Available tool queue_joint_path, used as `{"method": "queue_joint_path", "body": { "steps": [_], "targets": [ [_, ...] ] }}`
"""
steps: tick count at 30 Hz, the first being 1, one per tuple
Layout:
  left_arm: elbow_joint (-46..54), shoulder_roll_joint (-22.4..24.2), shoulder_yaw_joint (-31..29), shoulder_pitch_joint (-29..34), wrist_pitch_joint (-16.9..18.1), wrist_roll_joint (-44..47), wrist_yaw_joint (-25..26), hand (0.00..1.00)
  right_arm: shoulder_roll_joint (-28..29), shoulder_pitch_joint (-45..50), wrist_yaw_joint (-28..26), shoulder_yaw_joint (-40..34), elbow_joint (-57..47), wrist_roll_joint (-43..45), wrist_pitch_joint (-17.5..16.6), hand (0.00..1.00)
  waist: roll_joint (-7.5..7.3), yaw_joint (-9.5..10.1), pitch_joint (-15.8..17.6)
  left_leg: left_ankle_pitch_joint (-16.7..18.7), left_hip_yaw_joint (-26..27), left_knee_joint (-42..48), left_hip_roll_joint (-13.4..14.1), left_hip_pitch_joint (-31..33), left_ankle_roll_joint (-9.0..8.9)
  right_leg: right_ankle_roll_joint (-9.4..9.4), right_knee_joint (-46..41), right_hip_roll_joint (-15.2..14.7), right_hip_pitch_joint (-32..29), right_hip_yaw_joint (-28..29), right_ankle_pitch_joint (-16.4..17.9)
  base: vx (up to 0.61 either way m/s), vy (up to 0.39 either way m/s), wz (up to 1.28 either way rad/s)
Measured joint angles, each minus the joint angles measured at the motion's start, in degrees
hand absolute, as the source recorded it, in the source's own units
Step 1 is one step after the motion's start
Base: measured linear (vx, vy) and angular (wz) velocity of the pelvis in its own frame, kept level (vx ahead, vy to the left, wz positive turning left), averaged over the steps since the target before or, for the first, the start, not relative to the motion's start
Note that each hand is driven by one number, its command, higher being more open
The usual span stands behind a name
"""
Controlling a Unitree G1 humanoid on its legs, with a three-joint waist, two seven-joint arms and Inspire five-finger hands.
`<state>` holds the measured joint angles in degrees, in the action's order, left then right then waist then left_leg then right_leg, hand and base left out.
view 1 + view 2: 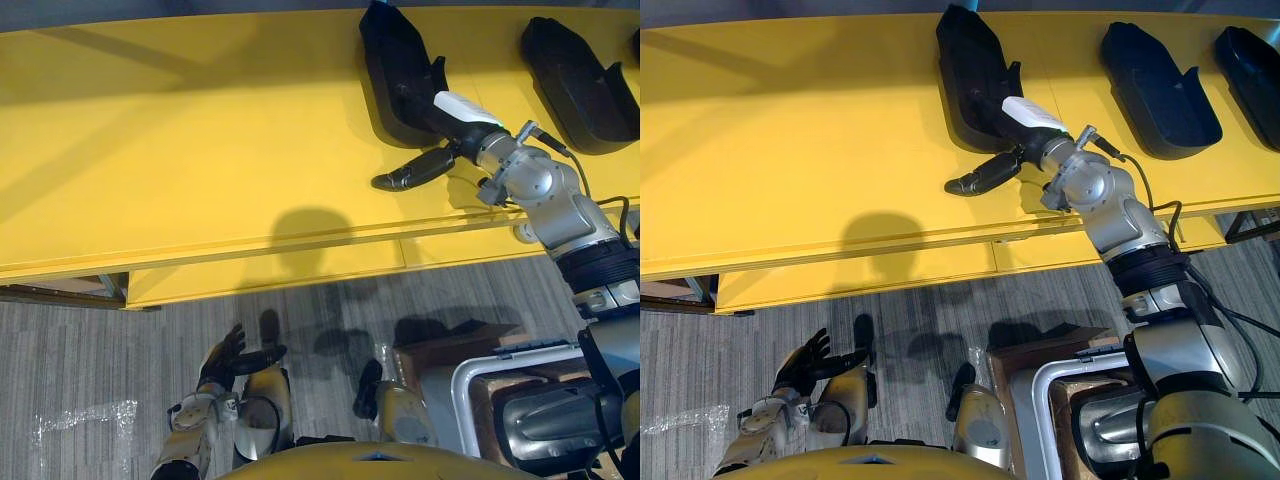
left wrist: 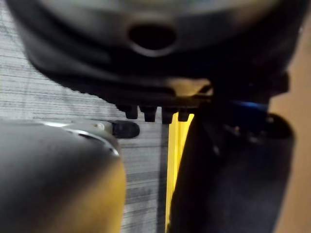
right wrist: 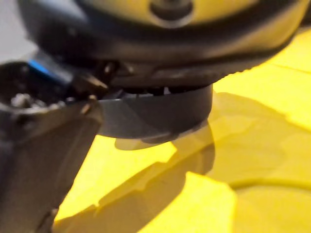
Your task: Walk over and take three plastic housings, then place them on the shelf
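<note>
Bright yellow tabletop [image 1: 200, 150] stretches across the upper part of both head views, with grey carpeted floor [image 1: 90, 340] below its near edge. Three black plastic housings lie on it, well apart from one another, towards the robot's right. The nearest housing [image 1: 975, 70] is a long, shallow shell that narrows to a point at its far end. A second housing [image 1: 1160, 90] of the same shape lies to its right. A third housing [image 1: 1252, 60] lies farther right, cut off by the picture's edge. The robot's right arm reaches up from the lower right, and the right hand [image 1: 1030, 118] rests over the near end of the nearest housing. A white cover on the hand lies against the black shell. The hand is spread open and does not grip the housing, though dark hand and dark shell run together. In the right wrist view, a curved dark wall of the housing sits right at the hand, above the yellow surface. The left hand [image 1: 232, 358] hangs low over the carpet, relaxed, loosely spread and empty.
</note>
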<state>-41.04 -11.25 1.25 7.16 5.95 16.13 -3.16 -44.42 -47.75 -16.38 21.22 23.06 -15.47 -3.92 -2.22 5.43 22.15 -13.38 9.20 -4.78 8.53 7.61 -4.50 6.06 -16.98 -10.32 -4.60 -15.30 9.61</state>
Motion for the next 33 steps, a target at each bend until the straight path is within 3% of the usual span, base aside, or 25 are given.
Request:
{"method": "queue_joint_path", "body": {
  "steps": [18, 24, 33],
  "targets": [
    [-0.11, -0.6, 0.04, 0.01, -1.21, -0.29, -0.08, 1.0, -0.01, 1.18, 2.16, -0.09, 0.86, -2.32, -3.03, 1.0, -0.74, 0.05, -0.79, -0.03, 0.29, 0.0, 0.0, 0.12, 0.01, 0.07, 0.01, 0.02, -0.19, 0.27, -0.06, 0.0, 0.0, 0.0],
    [-0.11, -1.13, 0.06, 0.08, -1.83, -1.01, -1.04, 1.0, -0.39, 2.15, 2.18, -0.1, -0.11, -2.31, -1.82, 1.0, -1.75, -0.19, -1.94, -0.04, 0.39, 0.0, 0.01, -0.02, 0.01, 0.09, 0.19, 0.06, -0.15, 0.31, -0.1, 0.0, 0.0, 0.0],
    [-0.23, -1.29, -0.29, 0.47, -2.68, -1.29, -1.14, 1.0, -5.42, 4.93, 1.73, -4.7, -9.96, -1.98, 0.14, 1.0, -1.8, -2.4, -1.98, -0.07, 1.49, -0.03, 0.09, -0.42, 0.11, 0.49, 2.2, 0.42, 0.76, 1.25, -1.58, 0.01, -0.002, -0.06]
  ]
}}
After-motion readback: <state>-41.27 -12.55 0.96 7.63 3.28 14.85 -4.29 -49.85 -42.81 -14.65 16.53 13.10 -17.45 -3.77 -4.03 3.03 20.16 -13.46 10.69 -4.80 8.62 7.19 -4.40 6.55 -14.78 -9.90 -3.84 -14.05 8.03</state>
